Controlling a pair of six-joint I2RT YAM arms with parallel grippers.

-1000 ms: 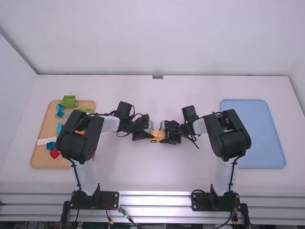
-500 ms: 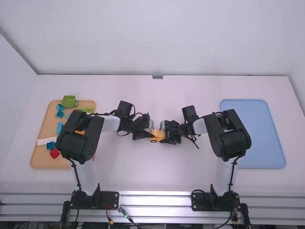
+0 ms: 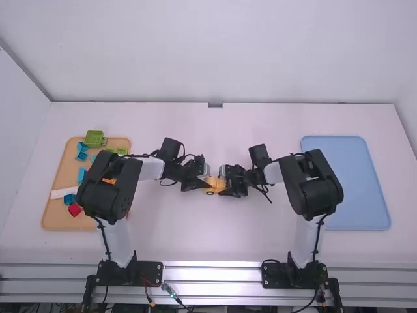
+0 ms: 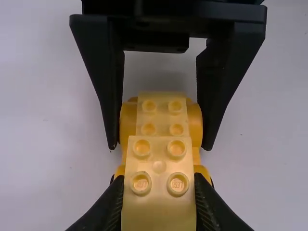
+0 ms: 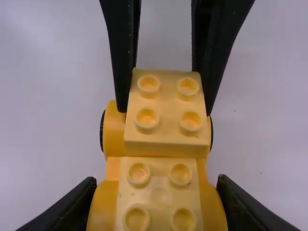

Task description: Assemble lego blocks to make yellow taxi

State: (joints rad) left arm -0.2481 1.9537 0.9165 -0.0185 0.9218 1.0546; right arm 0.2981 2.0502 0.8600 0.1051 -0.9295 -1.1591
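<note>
we locate the yellow taxi (image 3: 215,185) at the middle of the white table (image 3: 215,241), between the two grippers. its raised studded block (image 5: 166,108) sits directly beside the lower studded section (image 5: 160,195), and black wheels (image 5: 212,131) show at its sides. we cannot tell whether the wheels touch the table.

we find the jaws of the left gripper (image 3: 205,183) closed against the sides of the raised block. the jaws of the right gripper (image 3: 225,188) clamp the yellow body at the lower section, from its two sides.

outward to the left, we note the wooden tray (image 3: 78,227), partly covered by the left arm (image 3: 108,186). it carries a green block (image 3: 94,138), blue blocks (image 3: 81,175), a white block (image 3: 62,192) and a red block (image 3: 74,210). outward to the right, beyond the right arm (image 3: 319,182), lies the blue tray (image 3: 361,186).
</note>
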